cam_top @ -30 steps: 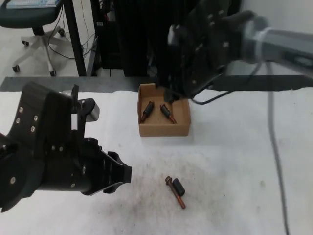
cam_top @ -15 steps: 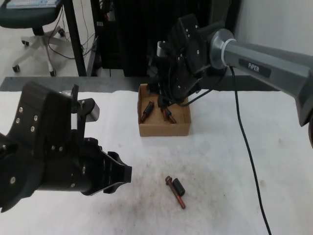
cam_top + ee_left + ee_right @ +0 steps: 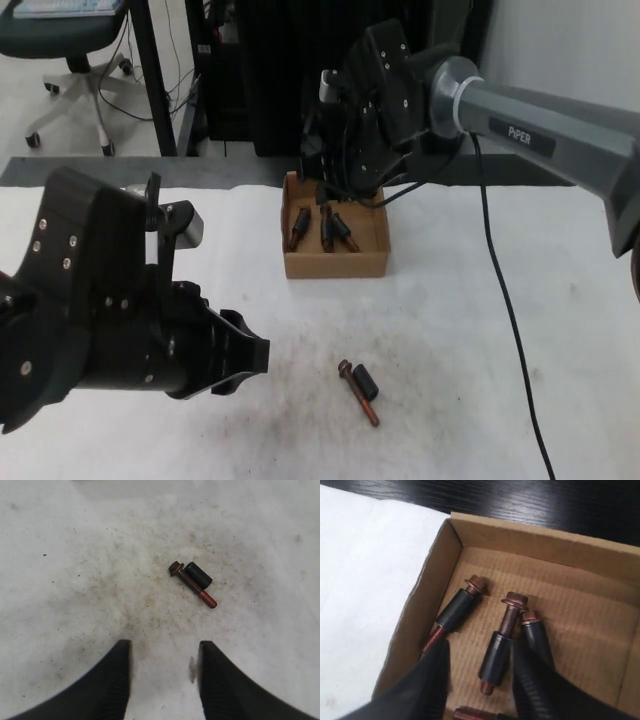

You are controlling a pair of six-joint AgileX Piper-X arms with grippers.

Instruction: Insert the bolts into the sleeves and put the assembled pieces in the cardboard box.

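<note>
A loose copper bolt [image 3: 358,392] [image 3: 192,585] lies on the white bench with a black sleeve [image 3: 365,380] [image 3: 198,575] touching its side. My left gripper [image 3: 250,362] [image 3: 165,680] hovers open just short of them, holding nothing. The cardboard box [image 3: 335,265] [image 3: 420,615] at the back holds three bolts in sleeves: one by the wall [image 3: 455,612], a middle one [image 3: 499,647] and one beside it [image 3: 536,637]. My right gripper [image 3: 335,195] [image 3: 480,690] hangs open over the box, its fingers either side of the middle piece, which lies on the box floor.
A further copper threaded end [image 3: 470,713] shows on the box floor near the fingers. A black desk frame [image 3: 260,80] and an office chair [image 3: 70,50] stand behind the bench. The right arm's cable [image 3: 510,320] trails across the bench at the right.
The right arm swung in over the box and steadied there. A third bolt-and-sleeve piece now lies in the box, where two lay before. The left arm has not moved.
</note>
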